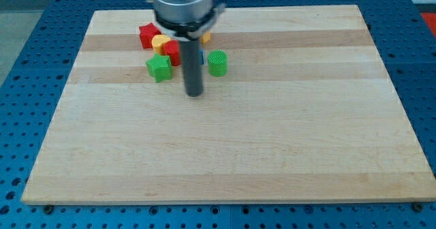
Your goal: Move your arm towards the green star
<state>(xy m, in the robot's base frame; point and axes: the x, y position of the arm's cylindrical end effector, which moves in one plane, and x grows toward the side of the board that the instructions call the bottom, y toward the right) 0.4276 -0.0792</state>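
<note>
my tip [195, 94] sits on the bench [225, 147]; the tool is a plain rod, no jaws, holding nothing; green star [159, 67] lies up and to the view's left of the tip, near but apart; green cylinder-like block [217, 63] up and to the view's right; red star [147, 35], yellow block [160, 42] and red block [172, 52] cluster above the tip, left of the rod; orange block [205, 36] peeks out right of the rod.

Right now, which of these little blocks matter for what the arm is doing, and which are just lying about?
Part of the job:
- green star, at the view's left of my tip
- my tip, apart from the star

Just lying about:
- green round block
- red block
- yellow block
- second red block
- orange block, mostly hidden
- wooden board
</note>
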